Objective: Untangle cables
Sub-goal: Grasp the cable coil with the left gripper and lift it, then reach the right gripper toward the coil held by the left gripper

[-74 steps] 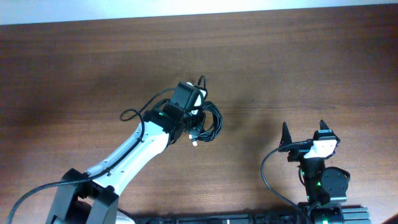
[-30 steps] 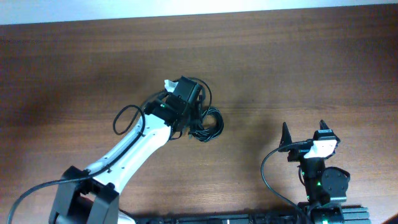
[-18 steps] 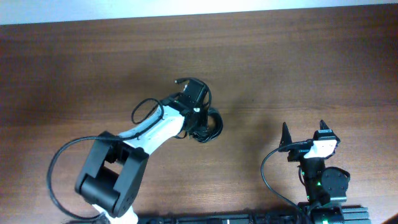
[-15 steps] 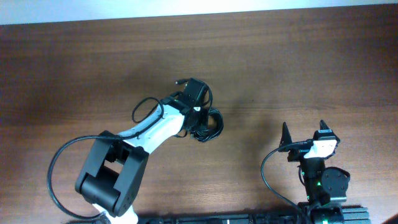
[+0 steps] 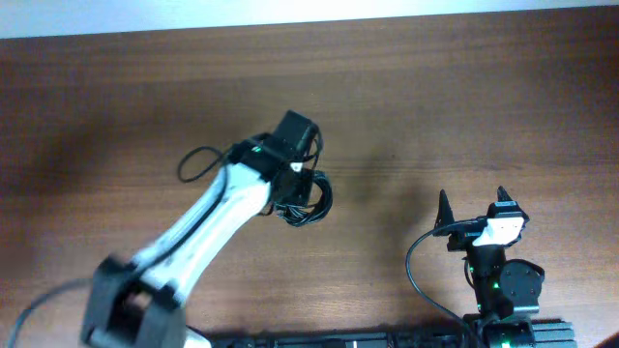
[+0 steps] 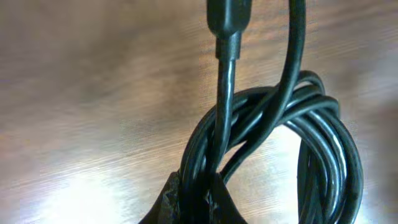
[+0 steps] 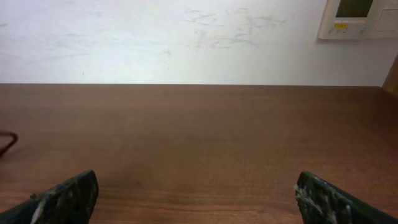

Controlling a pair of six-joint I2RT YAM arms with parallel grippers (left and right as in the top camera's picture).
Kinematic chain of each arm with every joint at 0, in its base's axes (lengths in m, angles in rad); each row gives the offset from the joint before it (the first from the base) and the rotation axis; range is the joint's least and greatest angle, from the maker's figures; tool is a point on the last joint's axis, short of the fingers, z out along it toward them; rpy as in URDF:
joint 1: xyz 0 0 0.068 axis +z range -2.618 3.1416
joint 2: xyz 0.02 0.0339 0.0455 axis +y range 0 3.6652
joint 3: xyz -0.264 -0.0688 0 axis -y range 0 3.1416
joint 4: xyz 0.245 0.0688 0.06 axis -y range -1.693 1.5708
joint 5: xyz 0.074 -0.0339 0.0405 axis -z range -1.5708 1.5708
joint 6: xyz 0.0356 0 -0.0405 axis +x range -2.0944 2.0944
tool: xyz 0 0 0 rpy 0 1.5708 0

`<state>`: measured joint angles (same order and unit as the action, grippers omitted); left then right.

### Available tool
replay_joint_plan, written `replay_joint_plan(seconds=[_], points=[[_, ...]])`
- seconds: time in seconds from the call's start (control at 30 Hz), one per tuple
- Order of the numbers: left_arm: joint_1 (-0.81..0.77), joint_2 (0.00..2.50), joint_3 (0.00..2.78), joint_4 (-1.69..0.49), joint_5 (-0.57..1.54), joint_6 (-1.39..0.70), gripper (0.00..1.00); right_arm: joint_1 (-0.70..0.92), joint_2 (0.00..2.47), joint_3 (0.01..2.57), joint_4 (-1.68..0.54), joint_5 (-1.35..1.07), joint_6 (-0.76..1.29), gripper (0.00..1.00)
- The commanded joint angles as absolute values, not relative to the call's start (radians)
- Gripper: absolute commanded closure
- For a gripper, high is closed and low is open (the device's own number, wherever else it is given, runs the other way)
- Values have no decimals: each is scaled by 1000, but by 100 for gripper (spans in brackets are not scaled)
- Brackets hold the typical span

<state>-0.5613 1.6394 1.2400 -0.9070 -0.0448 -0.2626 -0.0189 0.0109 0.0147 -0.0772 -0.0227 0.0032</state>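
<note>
The left arm reaches from the near left corner to the middle of the table; the cables are there as one black coil, just beside the wrist on its near side. In the left wrist view the left gripper is pressed together on several strands at the bottom edge of the picture; the loops of the cables go up and to the right from the pinch. One strand goes straight up from the pinch and ends in a thick black plug; another strand passes over the coil beside it. It is not possible to tell if the coil touches the wood.

The right gripper is well apart from the cables, near the right front edge; its fingers are spread wide and nothing is between them. Its camera shows only bare wood, a white wall and a small wall panel.
</note>
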Motion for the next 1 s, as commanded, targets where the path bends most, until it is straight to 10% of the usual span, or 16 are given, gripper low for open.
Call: replay_joint_plan(seconds=[0.0,0.17,0.4,0.97], points=[[-562,1395,1264,-919,-68,-230,100,-13,4,6,-78,-14,5,1],[-562,1222,1261,-976,-69,-238,100,-13,4,6,-77,-43,75,1],[-562,1220,1260,-982,-76,-393,100,-13,4,6,-47,-567,937,1],[-562,1225,1259,-982,-76,-393,100,-13,421,390,-341,-676,482,1]])
